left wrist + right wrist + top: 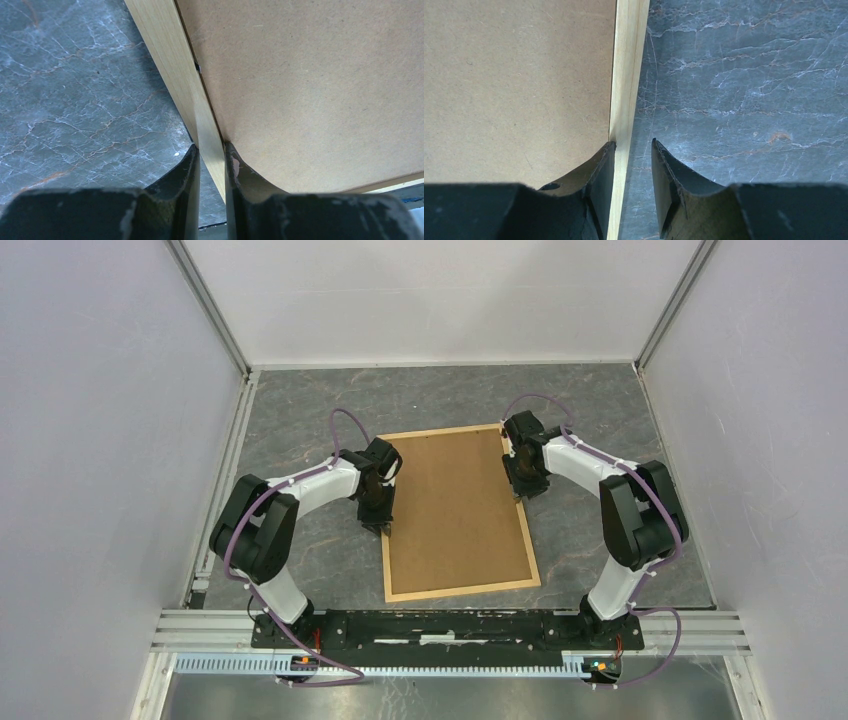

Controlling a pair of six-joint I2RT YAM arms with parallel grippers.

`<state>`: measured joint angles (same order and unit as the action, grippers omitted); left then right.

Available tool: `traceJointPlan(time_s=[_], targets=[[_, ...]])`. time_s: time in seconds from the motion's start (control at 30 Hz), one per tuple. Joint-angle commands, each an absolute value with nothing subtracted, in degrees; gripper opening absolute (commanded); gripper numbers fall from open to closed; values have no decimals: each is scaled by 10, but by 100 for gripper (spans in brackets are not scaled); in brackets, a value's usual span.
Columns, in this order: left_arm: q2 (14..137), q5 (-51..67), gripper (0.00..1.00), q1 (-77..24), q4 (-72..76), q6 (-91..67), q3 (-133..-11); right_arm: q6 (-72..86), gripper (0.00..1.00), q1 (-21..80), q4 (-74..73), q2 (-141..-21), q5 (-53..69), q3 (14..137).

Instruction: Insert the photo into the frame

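Observation:
The frame (465, 589), thin light wood strips, lies flat mid-table with a plain brown board (455, 505) filling it face up. The photo is hidden. My left gripper (377, 528) points down at the frame's left side. In the left wrist view, the gripper (212, 150) has its fingertips pressed on either side of the wood strip (170, 55), beside the board (310, 85). My right gripper (522, 495) stands over the frame's right side. In the right wrist view, the gripper (633, 145) straddles the strip (628, 65). Its inner finger touches the strip and the outer finger (664, 165) stands apart.
The grey marbled tabletop (300, 420) surrounds the frame. White enclosure walls (100, 440) close in the left, right and back. A metal rail (450, 625) with both arm bases runs along the near edge.

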<state>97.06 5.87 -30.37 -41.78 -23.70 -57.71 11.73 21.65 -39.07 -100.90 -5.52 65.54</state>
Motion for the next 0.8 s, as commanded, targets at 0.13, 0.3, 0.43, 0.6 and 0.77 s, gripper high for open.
traceJointPlan(time_s=[0.13, 0.3, 0.43, 0.6, 0.77], targets=[[982, 44, 2, -316, -423, -212, -558, 125, 39, 219, -369, -1009, -61, 617], [980, 43, 2, -316, -423, -212, -558, 123, 39, 218, -373, -994, -60, 603], [980, 43, 2, -315, -423, -212, -558, 127, 39, 219, -366, -995, -48, 604], [979, 41, 2, -316, -423, -212, -557, 127, 39, 218, -367, -995, -25, 605], [982, 47, 2, -315, -422, -212, -560, 129, 39, 219, -372, -985, -24, 605]])
